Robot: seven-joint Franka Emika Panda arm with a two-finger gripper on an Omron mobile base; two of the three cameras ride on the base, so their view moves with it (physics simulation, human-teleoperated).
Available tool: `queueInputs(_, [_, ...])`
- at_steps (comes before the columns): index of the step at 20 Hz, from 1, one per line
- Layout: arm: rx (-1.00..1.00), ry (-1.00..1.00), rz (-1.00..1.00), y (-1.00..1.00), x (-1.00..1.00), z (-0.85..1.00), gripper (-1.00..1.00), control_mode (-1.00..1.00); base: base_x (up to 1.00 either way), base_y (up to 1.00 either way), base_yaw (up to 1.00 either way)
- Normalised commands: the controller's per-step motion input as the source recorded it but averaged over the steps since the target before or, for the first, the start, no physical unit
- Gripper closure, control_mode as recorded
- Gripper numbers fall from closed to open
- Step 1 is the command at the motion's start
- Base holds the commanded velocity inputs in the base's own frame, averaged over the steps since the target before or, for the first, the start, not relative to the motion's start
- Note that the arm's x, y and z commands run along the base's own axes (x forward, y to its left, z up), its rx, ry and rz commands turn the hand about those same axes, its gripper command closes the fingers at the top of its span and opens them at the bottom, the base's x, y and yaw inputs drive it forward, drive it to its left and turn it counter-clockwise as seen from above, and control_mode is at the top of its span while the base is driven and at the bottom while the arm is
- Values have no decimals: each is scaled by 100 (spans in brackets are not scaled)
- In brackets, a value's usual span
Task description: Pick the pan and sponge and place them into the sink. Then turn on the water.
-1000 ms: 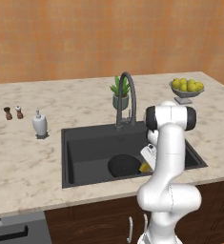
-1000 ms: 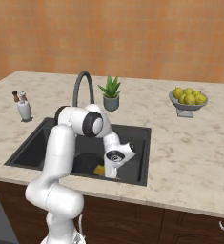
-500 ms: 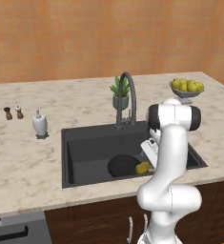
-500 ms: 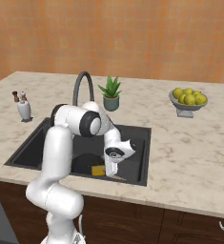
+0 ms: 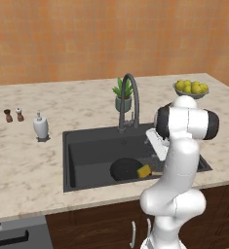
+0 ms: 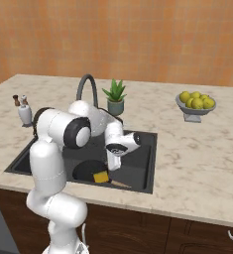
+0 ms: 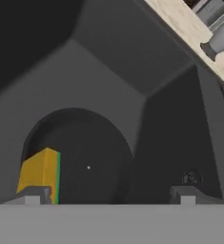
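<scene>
A speckled beige marble counter (image 5: 28,165) ran below an orange wood-grain wall (image 5: 111,39), over dark brown cabinets (image 6: 177,233). The matte dark-grey rectangular sink (image 5: 86,153) was sunk into it, behind which arched the gooseneck faucet (image 5: 130,99). The round black pan (image 5: 125,168) lay flat in the basin, the yellow sponge (image 5: 144,171) resting on its rim. Above them the gripper (image 7: 108,195) hung with jaws spread wide, holding nothing.

The round black pan (image 5: 126,168) lies flat on the floor of the dark sink (image 5: 86,155). The yellow sponge (image 5: 144,171) rests tilted at the pan's 3 o'clock edge. The gooseneck faucet (image 5: 130,99) stands at the basin's 12 o'clock rim.
</scene>
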Motion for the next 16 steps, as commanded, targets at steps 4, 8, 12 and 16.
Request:
queueInputs(4, [0, -3, 0, -5, -24, 98, -100, -100, 0, 0, 0])
queueInputs(8, [3, -21, 0, -10, -54, 84, -100, -100, 0, 0, 0])
queueInputs(12, [0, -34, -4, -3, -58, 76, -100, -100, 0, 0, 0])
queueInputs(16, [2, -35, -16, 0, -41, 56, -100, -100, 0, 0, 0])
